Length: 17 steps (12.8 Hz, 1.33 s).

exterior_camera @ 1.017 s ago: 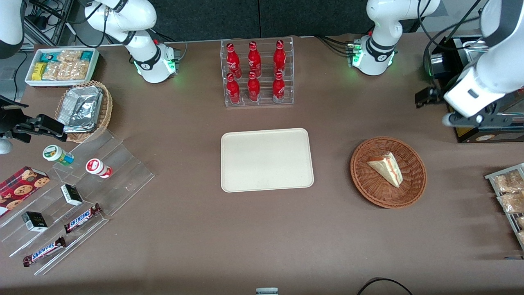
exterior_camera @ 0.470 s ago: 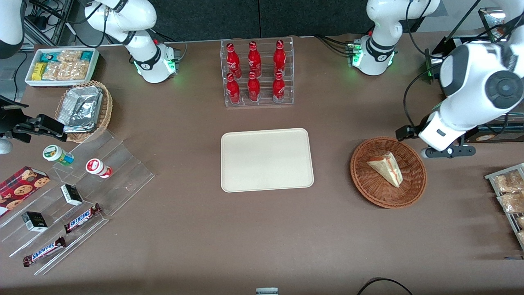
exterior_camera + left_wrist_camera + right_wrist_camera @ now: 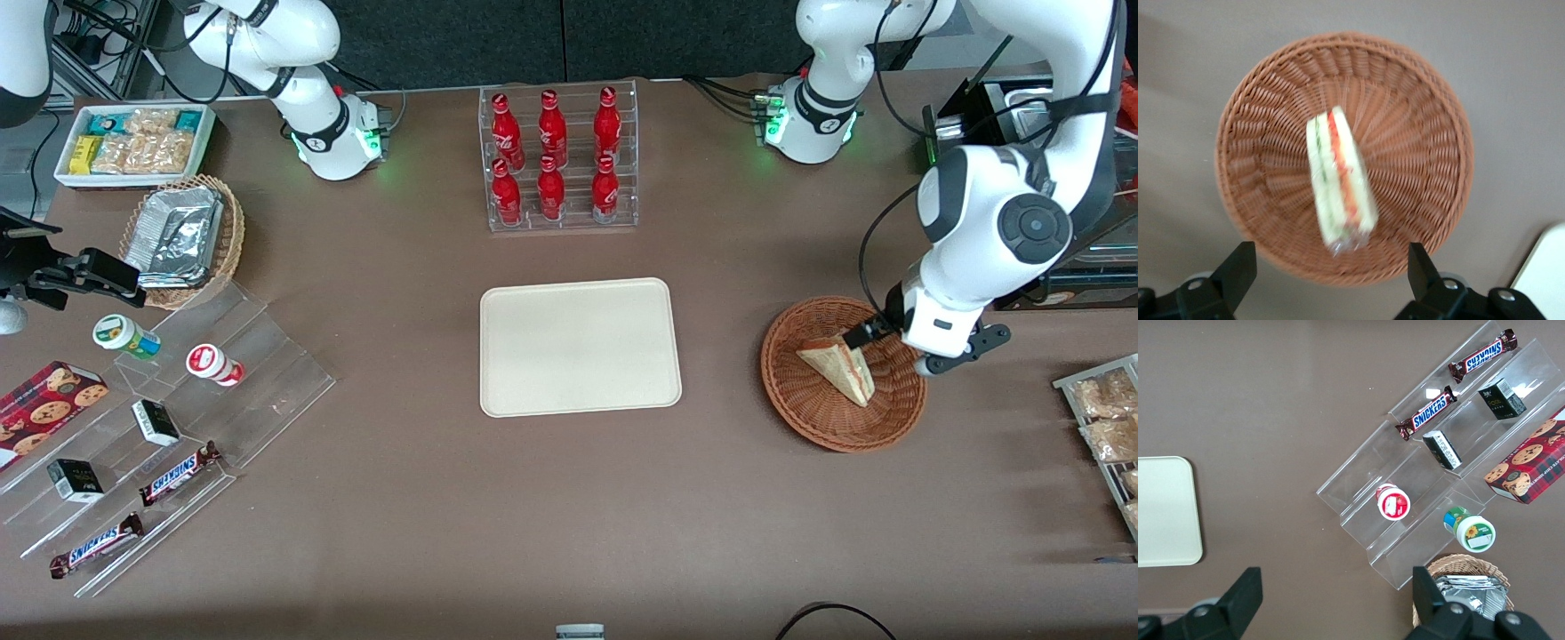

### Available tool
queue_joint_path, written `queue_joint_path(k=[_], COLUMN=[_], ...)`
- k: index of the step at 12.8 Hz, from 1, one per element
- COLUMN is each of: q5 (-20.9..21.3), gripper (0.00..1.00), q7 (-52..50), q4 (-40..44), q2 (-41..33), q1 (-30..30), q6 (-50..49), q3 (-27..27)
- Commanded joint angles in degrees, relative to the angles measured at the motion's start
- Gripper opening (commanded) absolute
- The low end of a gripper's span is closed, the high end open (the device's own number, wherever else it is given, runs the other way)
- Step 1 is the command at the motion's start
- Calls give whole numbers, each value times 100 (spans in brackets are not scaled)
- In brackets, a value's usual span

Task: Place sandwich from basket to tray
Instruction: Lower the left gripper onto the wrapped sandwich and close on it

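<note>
Two dark fingers (image 3: 1238,270) of my gripper (image 3: 1328,267) spread wide apart above the round, ribbed wicker basket (image 3: 813,404). Inside it lies the triangular sandwich (image 3: 1337,180), soft white bread striped red and green. Beside the basket sits the smooth cream tray (image 3: 578,347).

The left arm bends down over the table's working-arm end, its gripper (image 3: 1328,277) pointing downward with fingers (image 3: 1238,267) spread wide.
</note>
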Motion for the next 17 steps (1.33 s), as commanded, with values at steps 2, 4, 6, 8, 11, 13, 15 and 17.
queue_joint_path(k=[2, 4, 6, 8, 11, 13, 15, 17], q5=[23, 23, 23, 23, 23, 14, 14, 23], gripper=[100, 100, 100, 100, 100, 98, 73, 29], q7=[-518, -763, -939, -1001, -1080, -1352, -1423, -1423], q4=[-202, -291, -309, -352, -440, -484, -511, -520], q2=[226, 392, 533, 604, 701, 788, 806, 806], q1=[54, 54, 45, 36, 36, 19, 1, -8], q6=[652, 969, 1014, 1014, 1067, 1268, 1287, 1278], q3=[-51, -51, -51, -51, -51, -60, -60, -60])
